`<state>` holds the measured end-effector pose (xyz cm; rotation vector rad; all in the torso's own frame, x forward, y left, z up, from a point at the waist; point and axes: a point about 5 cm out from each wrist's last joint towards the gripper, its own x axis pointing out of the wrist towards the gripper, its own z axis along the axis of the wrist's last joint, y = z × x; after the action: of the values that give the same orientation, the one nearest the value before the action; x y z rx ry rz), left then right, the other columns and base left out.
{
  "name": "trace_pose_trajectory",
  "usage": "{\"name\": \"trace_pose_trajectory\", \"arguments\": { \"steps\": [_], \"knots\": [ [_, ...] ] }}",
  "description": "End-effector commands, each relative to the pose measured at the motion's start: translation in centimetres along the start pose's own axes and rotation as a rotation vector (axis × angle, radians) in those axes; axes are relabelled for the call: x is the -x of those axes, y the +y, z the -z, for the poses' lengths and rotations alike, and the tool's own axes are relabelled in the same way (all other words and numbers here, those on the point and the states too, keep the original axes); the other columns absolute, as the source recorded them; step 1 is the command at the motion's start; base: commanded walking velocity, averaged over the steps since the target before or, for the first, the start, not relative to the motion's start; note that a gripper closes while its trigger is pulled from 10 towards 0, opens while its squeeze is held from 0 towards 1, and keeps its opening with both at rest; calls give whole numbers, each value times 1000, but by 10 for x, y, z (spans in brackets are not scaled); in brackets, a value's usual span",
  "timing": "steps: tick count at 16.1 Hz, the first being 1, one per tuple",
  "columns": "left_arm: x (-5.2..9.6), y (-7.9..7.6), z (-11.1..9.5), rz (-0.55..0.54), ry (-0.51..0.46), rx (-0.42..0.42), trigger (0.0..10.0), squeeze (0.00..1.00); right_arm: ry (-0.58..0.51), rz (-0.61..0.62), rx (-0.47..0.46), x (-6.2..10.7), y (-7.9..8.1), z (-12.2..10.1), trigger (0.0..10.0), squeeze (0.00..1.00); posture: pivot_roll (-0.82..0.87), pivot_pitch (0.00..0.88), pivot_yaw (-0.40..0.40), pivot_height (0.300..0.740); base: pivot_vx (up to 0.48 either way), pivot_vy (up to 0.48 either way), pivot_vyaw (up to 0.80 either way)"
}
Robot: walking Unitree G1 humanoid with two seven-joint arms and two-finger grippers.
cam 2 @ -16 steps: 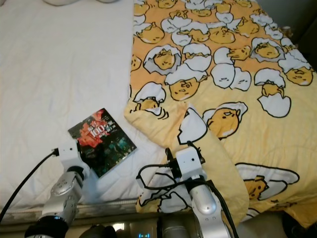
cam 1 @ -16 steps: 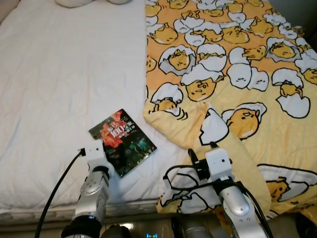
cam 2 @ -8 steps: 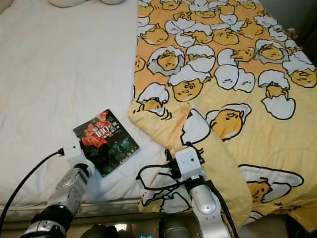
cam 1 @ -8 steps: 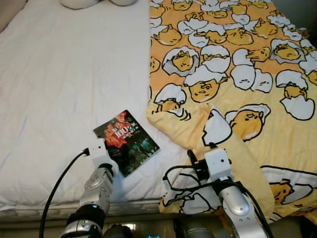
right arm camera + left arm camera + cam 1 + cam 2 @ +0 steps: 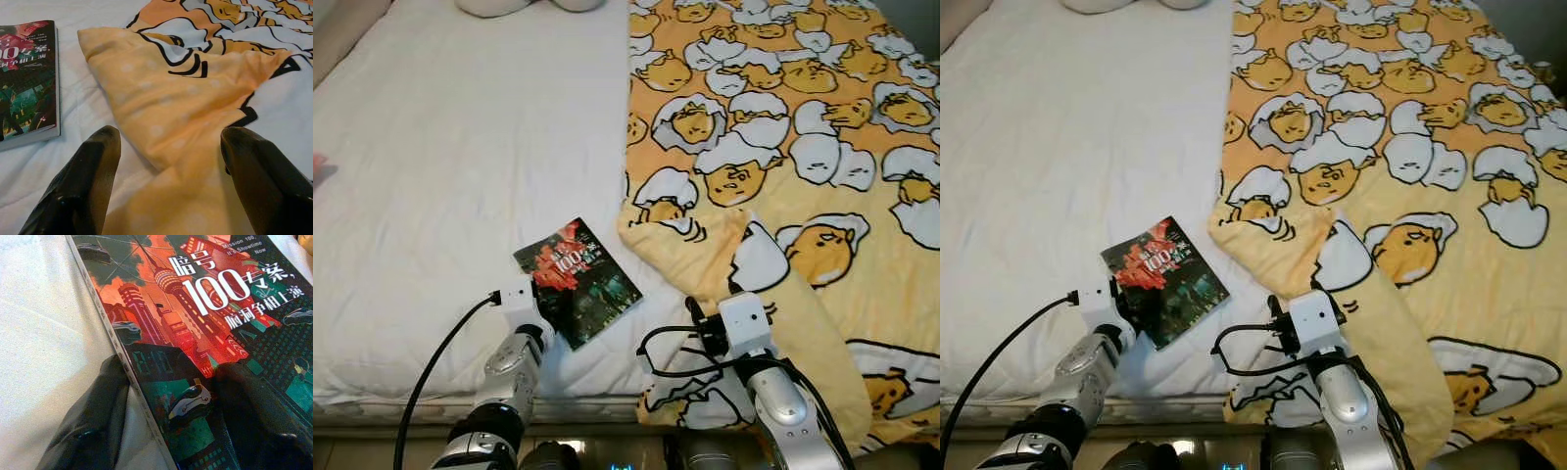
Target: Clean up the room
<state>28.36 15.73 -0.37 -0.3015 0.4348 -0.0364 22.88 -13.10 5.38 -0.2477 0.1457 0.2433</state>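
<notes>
Since the earlier frames the head camera has swung, so the whole bed sits further right in view; against the book (image 5: 578,282) the left gripper (image 5: 171,431) has hardly shifted, astride its spine. Item, bed: white sheet (image 5: 460,166) over the left half, broad and bare up to the far edge, where the rim of a pale pillow (image 5: 494,6) shows. Item, blanket (image 5: 783,147): yellow, printed with egg figures, covering the right half, its folded corner spilling over the front edge of the bed. Item, book: dark cover with red towers and a white "100", lying flat near the front edge, just beside the blanket's fold. Left gripper: fingers (image 5: 93,431) spread, one on the sheet beside the book's spine, the other resting on the cover. Right gripper (image 5: 166,171): fingers (image 5: 93,171) spread wide, straddling the blanket's fold, with the book off to one side.
</notes>
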Motion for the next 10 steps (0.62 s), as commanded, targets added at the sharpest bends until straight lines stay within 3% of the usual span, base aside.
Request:
{"name": "trace_pose_trajectory", "arguments": {
  "steps": [1, 5, 7, 10],
  "knots": [
    [9, -7, 37, 28, 164, 9, 0, 0, 18, 10, -17, 0, -2, 3, 10000, 0, -173, 182, 15, 740, 0, 0, 0],
    [7, -2, 28, 29, 124, 20, 0, 0, 15, 7, -19, -3, 0, 3, 10000, 0, -162, 166, 22, 740, 0, 0, 0],
    [0, -8, 10, 51, 36, 90, 0, 0, 15, 9, -18, -3, -1, 3, 10000, 0, -163, 166, 24, 740, 0, 0, 0],
    [-5, -16, -15, 102, -69, 76, 0, 0, 17, 15, -14, -2, -2, 4, 10000, 0, -178, 158, 25, 740, 0, 0, 0]
  ]
}}
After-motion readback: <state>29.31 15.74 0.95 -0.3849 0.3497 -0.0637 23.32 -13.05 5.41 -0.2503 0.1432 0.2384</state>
